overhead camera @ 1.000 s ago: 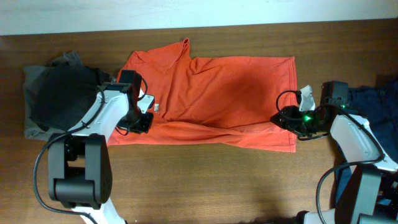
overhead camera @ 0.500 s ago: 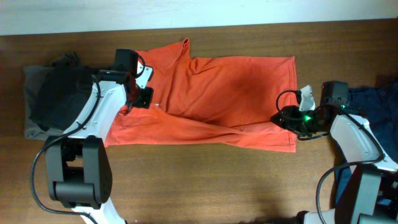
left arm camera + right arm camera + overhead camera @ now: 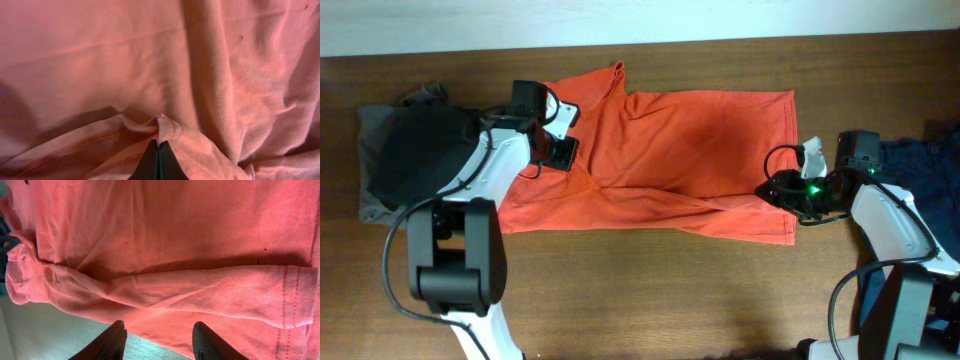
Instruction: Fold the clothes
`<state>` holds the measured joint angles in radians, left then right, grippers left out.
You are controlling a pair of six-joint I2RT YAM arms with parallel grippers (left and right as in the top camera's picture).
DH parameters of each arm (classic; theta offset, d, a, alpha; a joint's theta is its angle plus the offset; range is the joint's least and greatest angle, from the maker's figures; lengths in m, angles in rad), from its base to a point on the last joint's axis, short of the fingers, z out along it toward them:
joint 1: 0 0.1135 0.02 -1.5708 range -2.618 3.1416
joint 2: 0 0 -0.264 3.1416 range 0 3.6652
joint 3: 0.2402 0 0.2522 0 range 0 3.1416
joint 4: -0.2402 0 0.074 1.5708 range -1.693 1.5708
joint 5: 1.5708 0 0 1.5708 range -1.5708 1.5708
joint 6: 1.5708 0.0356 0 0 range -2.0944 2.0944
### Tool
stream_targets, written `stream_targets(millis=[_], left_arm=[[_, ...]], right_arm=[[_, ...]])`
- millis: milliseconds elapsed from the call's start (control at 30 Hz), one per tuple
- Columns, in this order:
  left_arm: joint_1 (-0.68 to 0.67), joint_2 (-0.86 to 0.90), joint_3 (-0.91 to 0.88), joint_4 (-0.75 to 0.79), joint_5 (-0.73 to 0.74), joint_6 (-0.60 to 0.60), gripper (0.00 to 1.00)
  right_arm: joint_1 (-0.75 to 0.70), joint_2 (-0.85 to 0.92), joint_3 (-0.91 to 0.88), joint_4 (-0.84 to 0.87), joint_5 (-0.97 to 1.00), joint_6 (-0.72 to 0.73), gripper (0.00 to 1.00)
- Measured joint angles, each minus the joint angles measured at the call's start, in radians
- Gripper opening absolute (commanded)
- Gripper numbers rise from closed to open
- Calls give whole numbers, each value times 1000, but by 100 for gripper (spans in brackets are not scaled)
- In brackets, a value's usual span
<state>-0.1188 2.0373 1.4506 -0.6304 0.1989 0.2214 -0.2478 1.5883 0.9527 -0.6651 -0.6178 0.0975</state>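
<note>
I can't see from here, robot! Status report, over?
Left gripper shut, pinching orange shirt fold. Right gripper open over shirt's right edge. Dark pile off left, blocking that side with left arm.

bare table (image 3: 650,290) runs wide along the near edge of the orange t-shirt (image 3: 690,140), open for passing. only a thin strip lies past its far edge. a black and grey pile (image 3: 405,160) and the left arm (image 3: 485,185) block its left side; a navy garment (image 3: 925,160) and the right arm (image 3: 890,215) crowd its right.
</note>
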Motion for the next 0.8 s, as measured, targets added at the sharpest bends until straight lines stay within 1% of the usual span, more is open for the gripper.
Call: stream_targets(millis=[167,233,267,300,400,433,467,533,600,633,667,733,800], left_arm=[[-3,16,0,13,21,0,0],[-4,16,0,28,34,0,4],[-4,16,0,31,41,0,11],[-4,16,0,35,49,6,22],[-3,16,0,36,66,11,65],[-4,16,0,31,68,11,73],[-3,16,0,23,73,11,77],[-3,16,0,11,77,9,80],[-3,16,4,-26,80,8,80],[-3,16,9,-46,82,7,80],[-3,16,21,-72,82,6,80],[-3,16,49,-130,82,6,77],[-3,12,81,-181,82,7,70]], right_arm=[[0,0,0,0,0,0,48],[0,0,0,0,0,0,49],[0,0,0,0,0,0,49],[0,0,0,-1,0,0,49],[0,0,0,-21,0,0,49],[0,0,0,-37,0,0,49],[3,0,0,-51,0,0,49],[11,0,0,-77,0,-2,50],[33,0,0,-89,0,-10,56],[48,0,0,-92,0,-19,57],[70,0,0,-91,1,-31,55],[114,0,0,-86,18,-45,44],[151,0,0,-86,66,-23,41]])
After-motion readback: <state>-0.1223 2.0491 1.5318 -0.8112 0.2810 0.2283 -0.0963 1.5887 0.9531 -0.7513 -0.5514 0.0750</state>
